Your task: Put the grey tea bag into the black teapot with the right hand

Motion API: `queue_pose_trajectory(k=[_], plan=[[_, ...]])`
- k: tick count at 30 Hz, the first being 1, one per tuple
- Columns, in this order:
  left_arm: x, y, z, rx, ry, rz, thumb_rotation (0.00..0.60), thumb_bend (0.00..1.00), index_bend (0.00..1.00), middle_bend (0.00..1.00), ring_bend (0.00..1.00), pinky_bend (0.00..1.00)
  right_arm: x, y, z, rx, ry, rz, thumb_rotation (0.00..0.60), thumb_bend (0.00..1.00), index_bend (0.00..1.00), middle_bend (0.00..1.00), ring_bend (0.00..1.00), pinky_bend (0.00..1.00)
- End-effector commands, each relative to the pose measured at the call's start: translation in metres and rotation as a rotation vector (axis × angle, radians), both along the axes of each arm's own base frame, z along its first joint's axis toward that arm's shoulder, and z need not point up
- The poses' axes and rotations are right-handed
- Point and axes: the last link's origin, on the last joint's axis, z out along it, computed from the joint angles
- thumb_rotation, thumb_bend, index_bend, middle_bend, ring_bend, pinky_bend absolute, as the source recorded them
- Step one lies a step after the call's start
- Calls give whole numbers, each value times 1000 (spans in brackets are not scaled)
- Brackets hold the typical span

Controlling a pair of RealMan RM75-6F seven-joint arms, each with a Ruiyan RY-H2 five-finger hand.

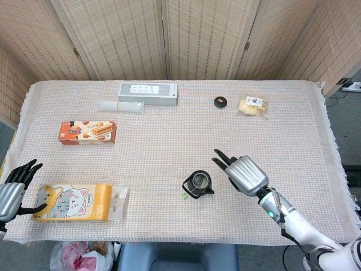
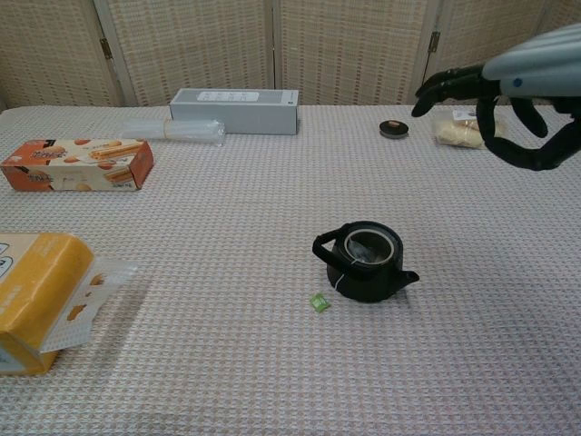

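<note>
The black teapot [image 1: 198, 184] [image 2: 366, 263] stands lidless near the table's front middle. The grey tea bag [image 2: 361, 250] lies inside it, its string running over the rim to a small green tag [image 2: 319, 302] [image 1: 184, 196] on the cloth. My right hand [image 1: 241, 171] [image 2: 510, 104] hovers above and to the right of the pot, fingers spread, holding nothing. My left hand [image 1: 12, 189] rests open at the table's left front edge beside the yellow cat box [image 1: 71, 202].
An orange biscuit box [image 1: 87, 132] lies at the left. A grey box [image 1: 148, 93] and a clear packet [image 1: 120, 105] sit at the back. The black teapot lid [image 1: 220, 101] and a snack bag [image 1: 253, 106] lie back right.
</note>
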Motion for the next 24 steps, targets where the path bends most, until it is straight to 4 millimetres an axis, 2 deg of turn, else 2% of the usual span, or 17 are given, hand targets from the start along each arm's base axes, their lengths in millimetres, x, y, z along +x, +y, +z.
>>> queue_pose_trajectory(k=[1,2,4,8,13,24], plan=[[0,1,0,-1,-1,-9,600,138,0,0,0,92,-57,38,12,-201,-92,-55,600,469,62,0,138,141],[0,1,-1,-2,1,-11,600,138,0,0,0,92,-65,41,13,-228,-118,-72,600,443,46,0,75,57],[0,1,-1,-3,0,-17,600,139,0,0,0,92,-80,47,17,-282,-147,-94,600,423,27,0,13,0],[0,3,-3,-5,2,-29,600,138,0,0,0,92,-112,62,20,-388,-149,-130,600,396,11,0,0,0],[0,0,-8,-20,11,-19,600,139,0,0,0,92,-136,83,29,-465,-206,-163,600,393,0,0,0,0],[8,-2,-16,-11,56,-60,600,138,0,0,0,93,-144,86,37,-405,-253,-166,600,393,0,0,0,0]])
